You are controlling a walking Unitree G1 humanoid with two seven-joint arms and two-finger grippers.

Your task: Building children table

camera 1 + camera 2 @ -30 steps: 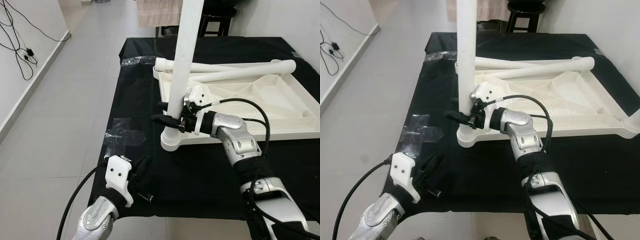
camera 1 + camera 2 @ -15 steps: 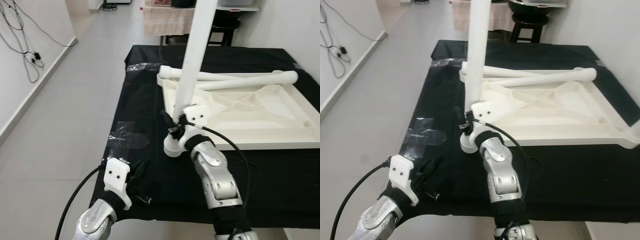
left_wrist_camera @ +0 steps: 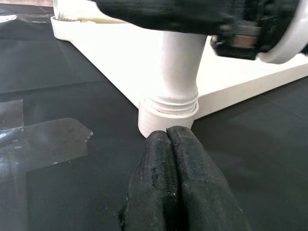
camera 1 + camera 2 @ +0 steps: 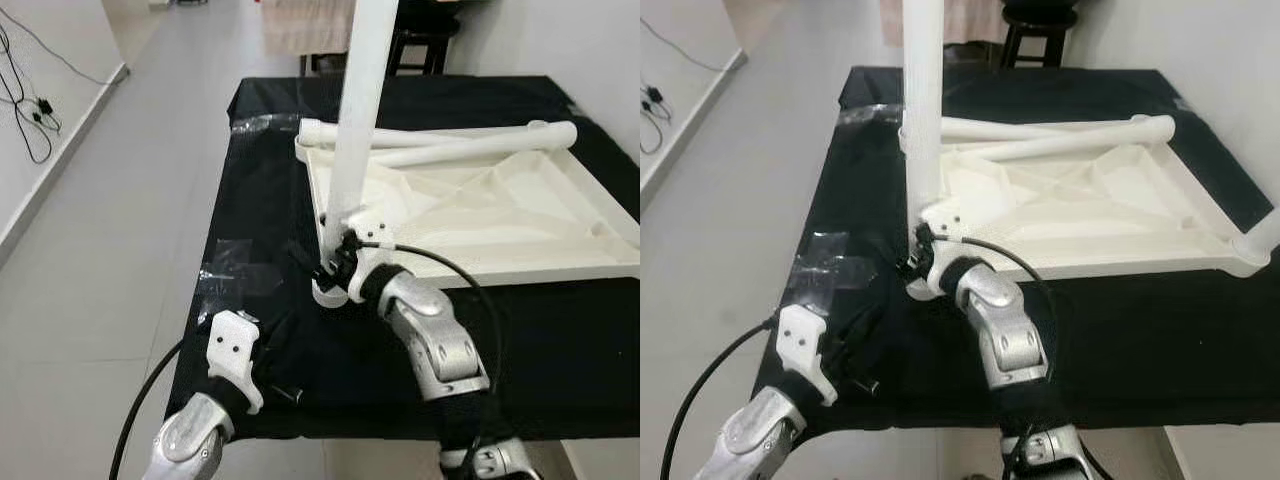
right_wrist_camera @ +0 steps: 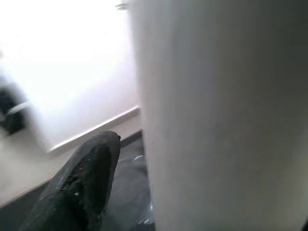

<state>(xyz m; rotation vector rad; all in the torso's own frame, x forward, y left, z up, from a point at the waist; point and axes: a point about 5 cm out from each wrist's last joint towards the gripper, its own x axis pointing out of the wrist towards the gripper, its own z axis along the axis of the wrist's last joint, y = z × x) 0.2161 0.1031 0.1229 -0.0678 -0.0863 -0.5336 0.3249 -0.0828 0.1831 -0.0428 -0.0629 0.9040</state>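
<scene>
Table leg (image 4: 358, 120) upright, between right tool's open fingers; left tool (image 3: 174, 159) closed, empty.

The right gripper (image 4: 325, 262) has swung round the base of the upright white leg (image 4: 355, 130): a second ago its forearm reached in from the tabletop (image 4: 480, 205) side, now it comes up from the counter's (image 4: 260, 180) near edge. The leg, tilted half a second ago, stands straighter.

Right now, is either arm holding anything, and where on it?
The right gripper holds nothing, open around the upright white plastic table leg near its base; the left gripper holds nothing.
</scene>
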